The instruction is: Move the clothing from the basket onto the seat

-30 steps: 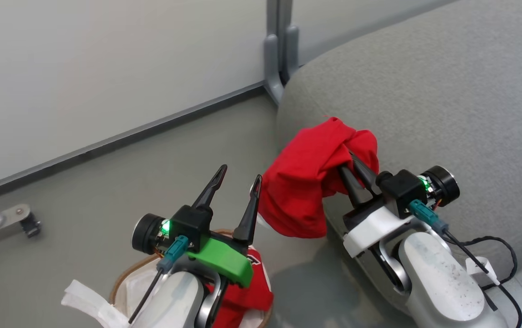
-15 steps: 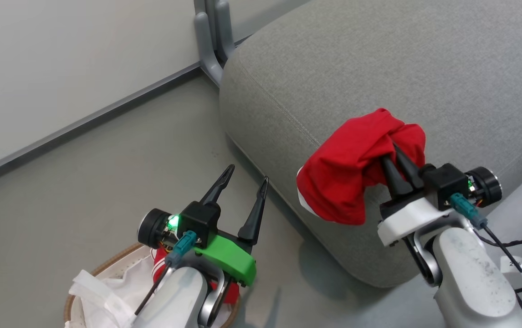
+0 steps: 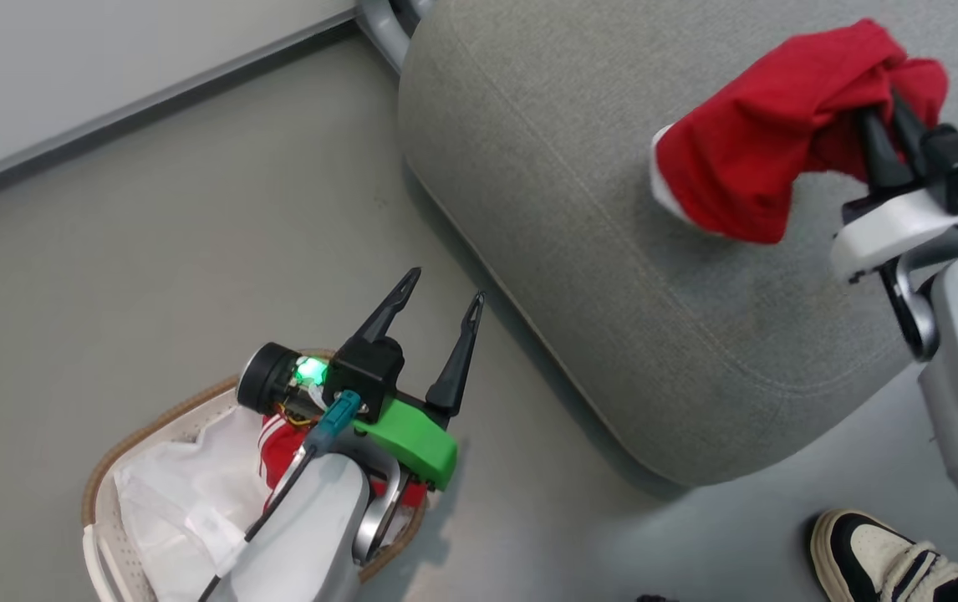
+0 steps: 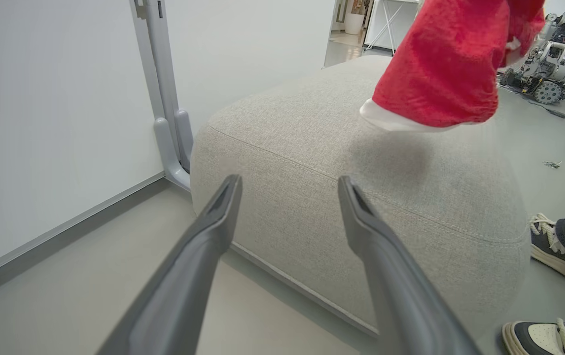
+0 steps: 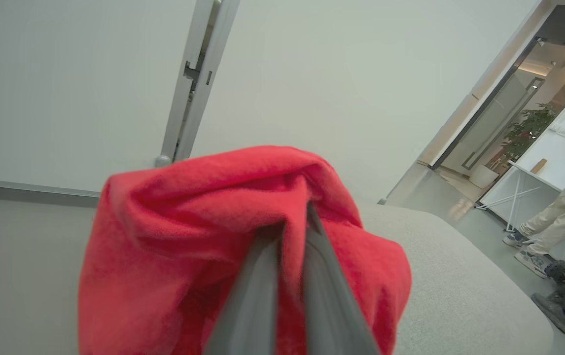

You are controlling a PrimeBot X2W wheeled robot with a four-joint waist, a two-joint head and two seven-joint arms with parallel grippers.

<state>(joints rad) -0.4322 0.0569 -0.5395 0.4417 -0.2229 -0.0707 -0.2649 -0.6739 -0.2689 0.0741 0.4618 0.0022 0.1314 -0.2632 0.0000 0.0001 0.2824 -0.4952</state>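
Red garment clenched in right tool above grey seat; left tool spread, empty, by basket; shoe beside seat.

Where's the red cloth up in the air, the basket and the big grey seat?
red garment [image 3: 772, 142], head view, bunched middle of the cloth.
basket [image 3: 138, 435], head view, brown woven rim.
seat [image 3: 579, 217], head view, bare grey top.

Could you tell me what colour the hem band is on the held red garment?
White band on the red fabric garment; clearest in the left wrist view.
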